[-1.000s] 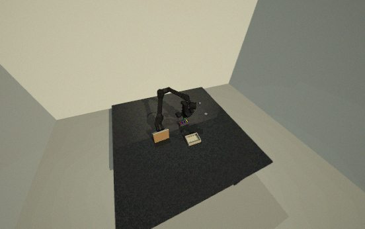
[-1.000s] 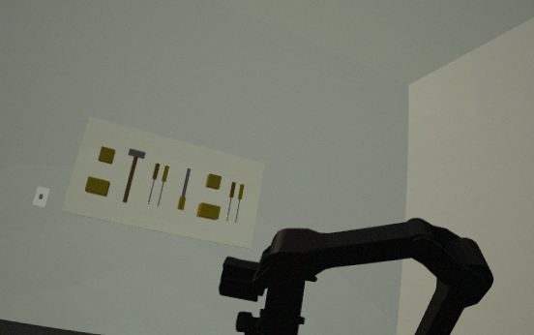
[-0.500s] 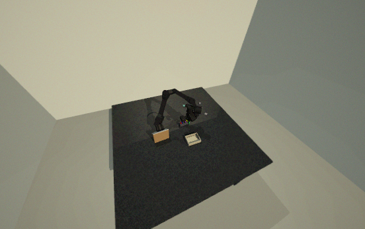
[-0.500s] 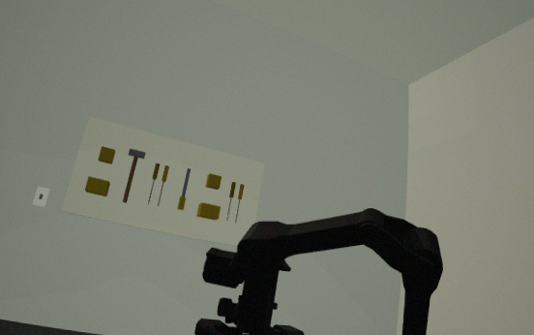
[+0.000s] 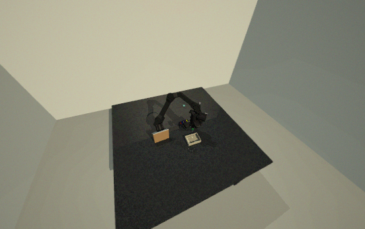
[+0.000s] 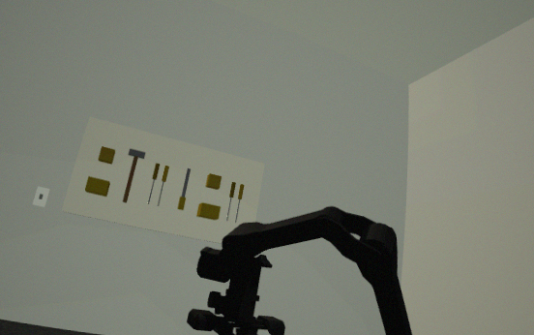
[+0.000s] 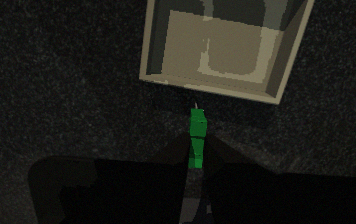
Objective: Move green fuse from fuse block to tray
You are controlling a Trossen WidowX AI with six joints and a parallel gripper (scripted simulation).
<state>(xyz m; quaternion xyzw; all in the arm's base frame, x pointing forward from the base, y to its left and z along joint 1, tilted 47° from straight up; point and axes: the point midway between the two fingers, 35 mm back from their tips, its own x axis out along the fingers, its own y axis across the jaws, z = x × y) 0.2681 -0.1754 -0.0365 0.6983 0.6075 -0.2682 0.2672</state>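
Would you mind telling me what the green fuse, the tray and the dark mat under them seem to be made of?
Green fuse: probably plastic, evenly bright and matte, with a small pale metal-looking pin at its tip; the hand is shut on it.
Tray: beige, flat and dull with thick walls, perhaps plastic or painted board.
Mat: dark and finely speckled, likely rubber or felt.

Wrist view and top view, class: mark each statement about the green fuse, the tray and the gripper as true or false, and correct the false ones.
1. The gripper is shut on the green fuse. True.
2. The green fuse lies inside the tray. False: it is short of the tray's near rim, over the dark mat.
3. The fuse block shows in the wrist view. False: only tray and mat show there.
4. In the top view, a tan box stands by the arm's base. True.
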